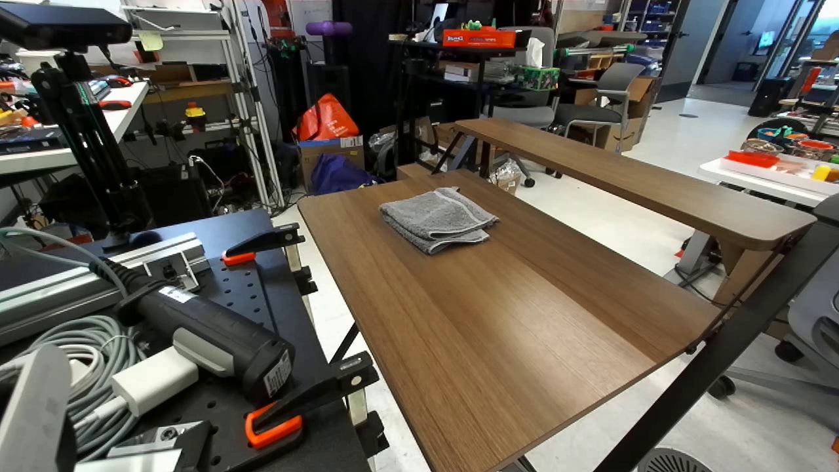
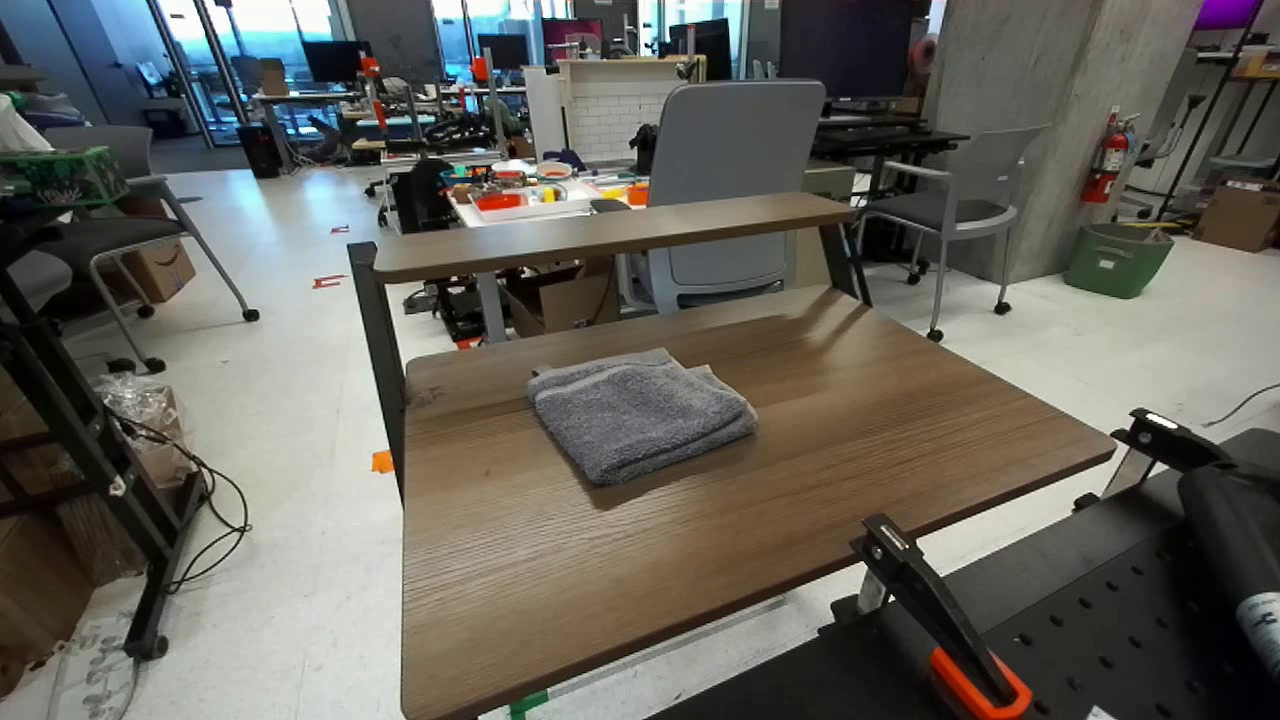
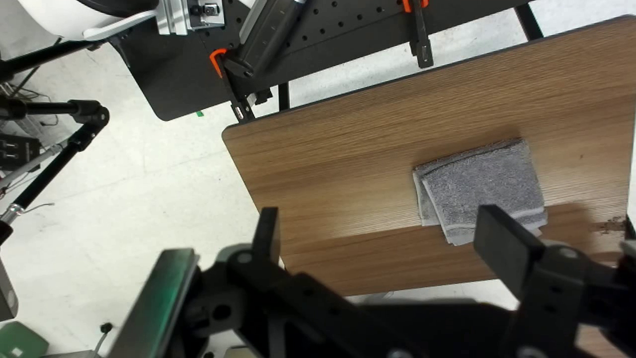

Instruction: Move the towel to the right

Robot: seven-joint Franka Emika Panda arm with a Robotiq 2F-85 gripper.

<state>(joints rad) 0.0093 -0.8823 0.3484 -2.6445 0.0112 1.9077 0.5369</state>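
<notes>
Grey folded cloth towel [image 3: 484,184] lies on the brown wooden table [image 3: 343,169], below and well apart from my black two-fingered claw [image 3: 377,223]. This claw stands released and spread wide.

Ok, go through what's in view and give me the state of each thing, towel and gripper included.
Towel: folded, lying on the wooden table, not held.
Gripper: open, holding nothing.
Grey cable: coiled.
Chair by the concrete pillar: unoccupied.
Green bin: upright.
</notes>
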